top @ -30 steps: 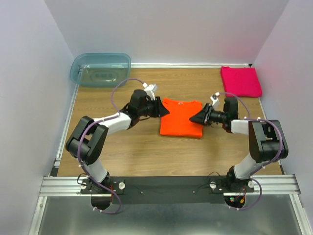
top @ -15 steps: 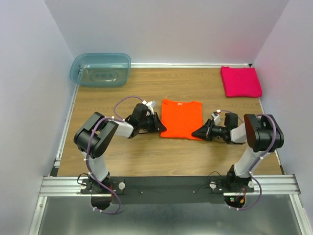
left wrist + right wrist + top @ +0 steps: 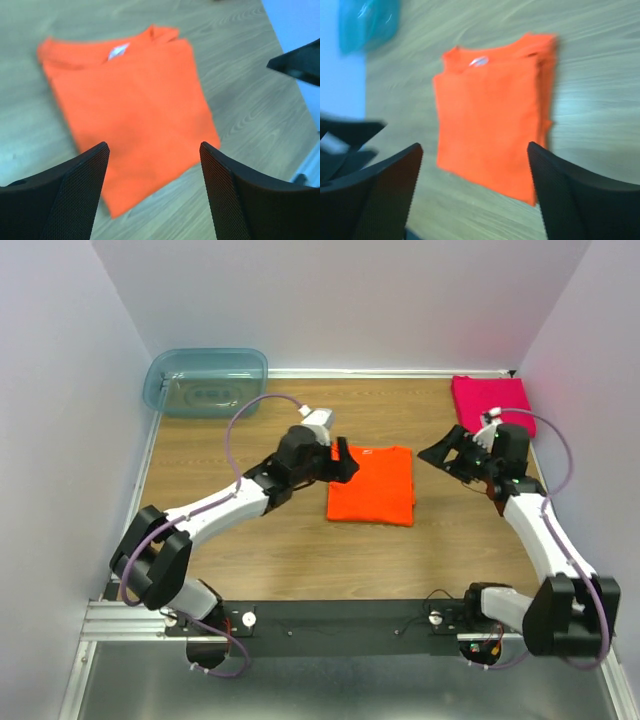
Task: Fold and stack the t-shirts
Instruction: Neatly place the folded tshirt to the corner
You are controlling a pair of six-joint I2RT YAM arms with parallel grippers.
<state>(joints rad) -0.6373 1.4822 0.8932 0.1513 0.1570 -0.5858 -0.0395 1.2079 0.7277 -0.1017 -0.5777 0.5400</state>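
Both grippers have left the near corners of the orange t-shirt [image 3: 372, 487], where they stood half a second ago: the left gripper [image 3: 345, 462] now sits at the shirt's far left corner, and the right gripper [image 3: 438, 451] has drawn back to the right and toward the far side of the table [image 3: 280, 550]. The orange t-shirt has kept its place; it lies flat at the middle of the table, folded to a rectangle, collar toward the far edge, with a white label showing inside the neck. Left gripper: jaws spread wide, with no cloth between them; in the left wrist view the shirt lies ahead of and below the fingers [image 3: 75, 195]. Right gripper: jaws likewise spread and holding nothing, pointing left at the shirt's far right corner, with a strip of bare wood between its tips and the cloth. The magenta t-shirt [image 3: 478, 395] lies folded square at the far right corner, well apart from the orange one; the right wrist overlaps its near edge in the top view. A translucent blue-green tub [image 3: 205, 382] stands at the far left corner
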